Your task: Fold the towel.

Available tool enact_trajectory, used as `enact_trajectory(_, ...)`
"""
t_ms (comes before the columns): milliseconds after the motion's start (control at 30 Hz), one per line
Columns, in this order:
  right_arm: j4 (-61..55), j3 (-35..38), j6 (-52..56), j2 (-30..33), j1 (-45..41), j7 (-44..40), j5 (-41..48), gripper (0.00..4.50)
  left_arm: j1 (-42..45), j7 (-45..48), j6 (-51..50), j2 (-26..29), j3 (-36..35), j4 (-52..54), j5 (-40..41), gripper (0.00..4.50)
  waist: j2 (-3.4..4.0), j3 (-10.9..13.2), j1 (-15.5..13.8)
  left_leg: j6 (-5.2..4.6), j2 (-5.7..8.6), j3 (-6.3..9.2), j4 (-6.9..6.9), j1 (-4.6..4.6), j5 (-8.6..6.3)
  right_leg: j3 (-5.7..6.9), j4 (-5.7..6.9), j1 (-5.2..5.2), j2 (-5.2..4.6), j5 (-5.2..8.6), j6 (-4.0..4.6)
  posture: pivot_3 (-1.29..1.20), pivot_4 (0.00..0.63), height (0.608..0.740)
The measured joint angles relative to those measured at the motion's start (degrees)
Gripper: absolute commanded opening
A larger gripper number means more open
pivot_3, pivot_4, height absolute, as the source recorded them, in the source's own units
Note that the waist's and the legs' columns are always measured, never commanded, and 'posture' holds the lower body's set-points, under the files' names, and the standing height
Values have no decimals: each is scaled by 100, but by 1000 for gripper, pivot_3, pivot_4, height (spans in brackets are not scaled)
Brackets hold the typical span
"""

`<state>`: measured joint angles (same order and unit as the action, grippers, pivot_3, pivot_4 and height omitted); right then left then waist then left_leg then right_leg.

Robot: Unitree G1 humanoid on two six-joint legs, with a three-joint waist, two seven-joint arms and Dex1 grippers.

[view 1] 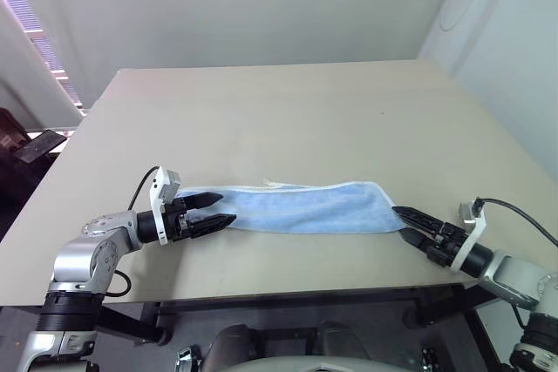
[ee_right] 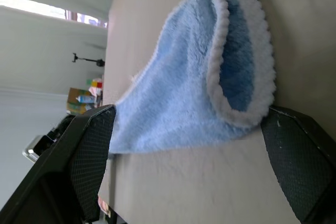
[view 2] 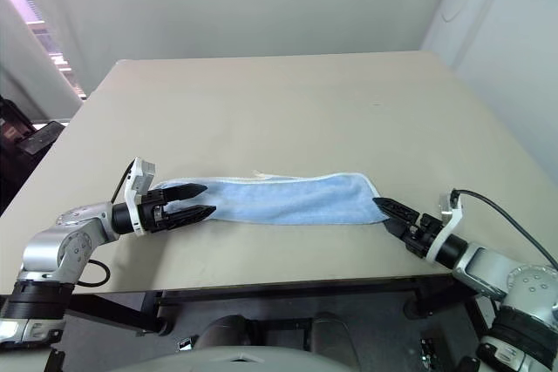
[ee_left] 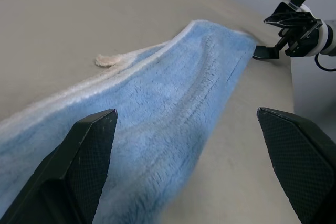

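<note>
Towel (view 1: 305,209), one only, lies folded into a long narrow strip near the front edge of the table (view 1: 288,111), light blue with white edging; a small white loop tag (ee_left: 107,60) sticks out along its far edge. No writing or label can be read on it. Two grippers flank the towel. At its left end the left gripper (view 1: 215,212) has its fingers spread wide, tips over the cloth's end, gripping nothing. At the towel's right end the right gripper (view 2: 392,213) is likewise spread and empty, one fingertip just beside the curled, open end of the fold.
</note>
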<state>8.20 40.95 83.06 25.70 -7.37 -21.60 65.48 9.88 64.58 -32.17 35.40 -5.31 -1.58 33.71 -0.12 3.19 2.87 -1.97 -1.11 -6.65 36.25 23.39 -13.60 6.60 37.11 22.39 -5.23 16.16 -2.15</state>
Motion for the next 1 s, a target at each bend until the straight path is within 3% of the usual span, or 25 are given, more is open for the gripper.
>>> enact_trajectory(200,116,-180,-181,-240,-301,148,-126,4477,-13,-118,29,-2,-1,2,-11,4500,-13,0,112,1,-6,1,0,-8,0,6,-8,14,0,-29,3,0,0,724)
enact_trajectory(467,324,-381,-441,-289,-438,330,-464,1593,-59,-243,170,-66,-2,-34,-70,4500,-9,1,115,2,-12,1,-29,-6,-1,10,-73,30,5,-69,21,0,0,724)
enact_trajectory(633,324,-414,-421,-327,-629,384,-445,32,11,-317,225,-132,-1,-144,-77,4500,-32,-13,117,2,-41,1,-24,-4,-1,46,-153,25,8,-111,0,0,0,724)
enact_trajectory(733,305,-365,-412,-253,-570,377,-428,32,27,-370,248,-160,0,-278,-129,4500,-22,-8,90,2,-40,0,-30,17,-2,51,-210,29,10,-150,-15,0,0,724)
enact_trajectory(933,195,-113,-202,136,-189,243,-122,32,20,-371,264,-126,-5,-369,-203,4500,-30,-22,-162,-7,-30,-30,-38,46,-8,44,-213,71,-9,-151,-11,0,0,724)
enact_trajectory(1000,273,28,-196,397,-73,188,-79,32,9,-371,272,-121,-3,-404,-246,4500,0,-26,-253,-27,-21,-57,-38,63,-20,45,-213,94,-33,-159,1,0,0,724)
